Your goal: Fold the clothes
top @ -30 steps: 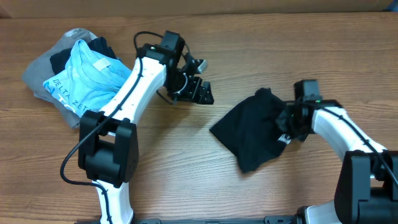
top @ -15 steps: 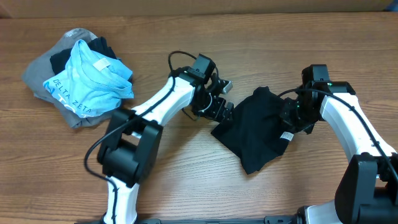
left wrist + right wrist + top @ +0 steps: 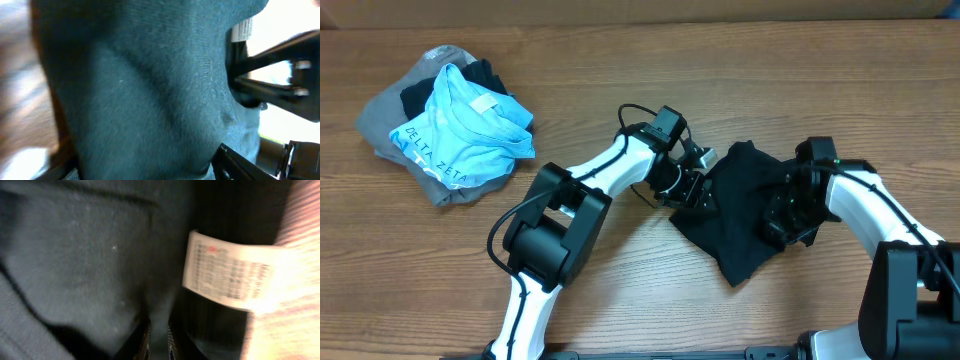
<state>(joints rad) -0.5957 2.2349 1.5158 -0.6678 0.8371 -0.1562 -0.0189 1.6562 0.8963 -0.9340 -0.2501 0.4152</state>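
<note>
A black garment [image 3: 740, 210] lies crumpled on the wooden table at centre right. My left gripper [image 3: 696, 186] is at its left edge. In the left wrist view the dark cloth [image 3: 150, 85] fills the frame, and the left gripper [image 3: 150, 170] is open with its fingers wide apart around the cloth. My right gripper [image 3: 783, 214] is on the garment's right part. In the right wrist view the right gripper [image 3: 159, 340] is slightly open over the cloth [image 3: 90, 255], beside a white care label [image 3: 230, 277].
A pile of clothes lies at the far left of the table: a light blue shirt [image 3: 460, 125] with lettering on top of a grey garment [image 3: 385, 125] and a dark one [image 3: 420, 95]. Bare wood [image 3: 620, 290] shows in front.
My left arm has swung right, from near the pile to the black garment's left edge. My right gripper has shifted slightly, and the garment has moved a little under it.
</note>
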